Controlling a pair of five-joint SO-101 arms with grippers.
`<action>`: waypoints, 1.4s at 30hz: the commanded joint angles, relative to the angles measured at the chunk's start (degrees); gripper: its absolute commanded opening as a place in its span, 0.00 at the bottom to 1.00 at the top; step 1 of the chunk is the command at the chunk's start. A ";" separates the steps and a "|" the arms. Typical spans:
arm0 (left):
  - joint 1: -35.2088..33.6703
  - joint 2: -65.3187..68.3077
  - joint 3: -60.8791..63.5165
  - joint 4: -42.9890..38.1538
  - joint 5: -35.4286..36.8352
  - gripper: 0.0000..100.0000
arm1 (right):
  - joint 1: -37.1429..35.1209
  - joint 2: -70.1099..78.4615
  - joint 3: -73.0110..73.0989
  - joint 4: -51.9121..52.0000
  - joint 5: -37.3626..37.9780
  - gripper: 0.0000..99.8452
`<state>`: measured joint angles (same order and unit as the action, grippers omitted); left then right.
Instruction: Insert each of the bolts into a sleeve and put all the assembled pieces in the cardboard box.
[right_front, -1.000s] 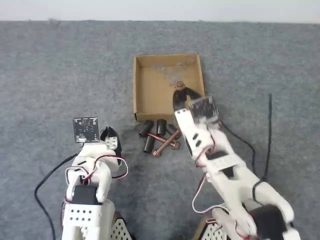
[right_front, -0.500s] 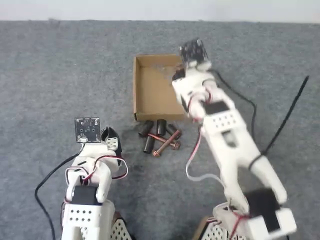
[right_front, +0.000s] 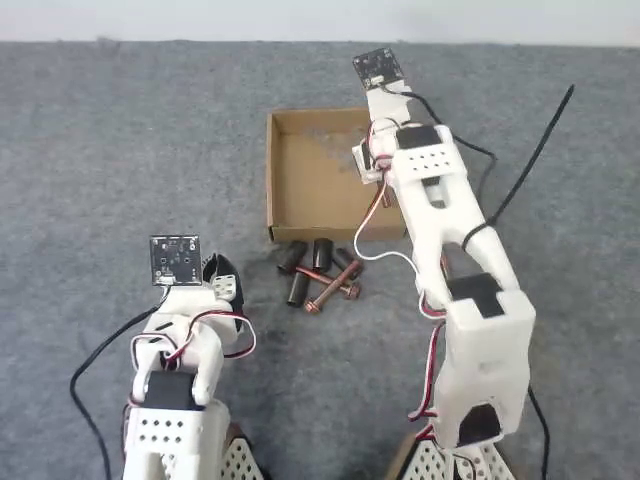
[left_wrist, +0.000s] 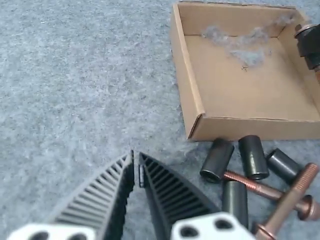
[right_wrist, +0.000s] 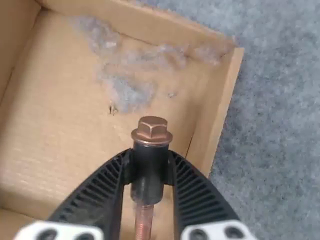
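Right gripper (right_wrist: 148, 156) is clamped tight on a black cylindrical sleeve (right_wrist: 147, 175) with a copper hex-head bolt (right_wrist: 151, 131) stuck through it. It's holding that over the floor of the shallow brown cardboard box (right_wrist: 222, 100), close to the right wall. Left gripper (left_wrist: 136, 165) sits low over the grey carpet-like table cover (right_front: 120, 150), jaws pinched nearly together with nothing in them. Four more black sleeves (left_wrist: 217, 159) and two loose copper bolts (left_wrist: 265, 187) are heaped just in front of the box.

The cardboard box (right_front: 271, 170) is recorded as matt brown corrugated board. The bolts (left_wrist: 265, 189) are noted as glossy copper-toned metal, the sleeves (left_wrist: 217, 159) as smooth dull black. The fingers (right_wrist: 97, 197) of the right gripper (right_wrist: 148, 156) are seen in ribbed black plastic. The table (right_front: 120, 140) is covered with rough grey carpet.
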<state>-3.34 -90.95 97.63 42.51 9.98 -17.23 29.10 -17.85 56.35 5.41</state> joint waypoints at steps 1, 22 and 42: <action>0.26 0.88 -0.66 0.09 -0.44 0.01 | 0.48 0.66 -7.65 3.65 -3.25 0.06; 0.18 0.97 -0.66 0.09 -0.44 0.01 | -0.57 -3.21 -8.70 19.12 -3.78 0.01; 0.00 0.97 -0.66 0.18 -0.44 0.01 | -8.13 -16.84 5.63 44.62 1.32 0.01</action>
<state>-3.34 -90.95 97.63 42.51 9.98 -23.74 18.99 -15.21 100.22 5.67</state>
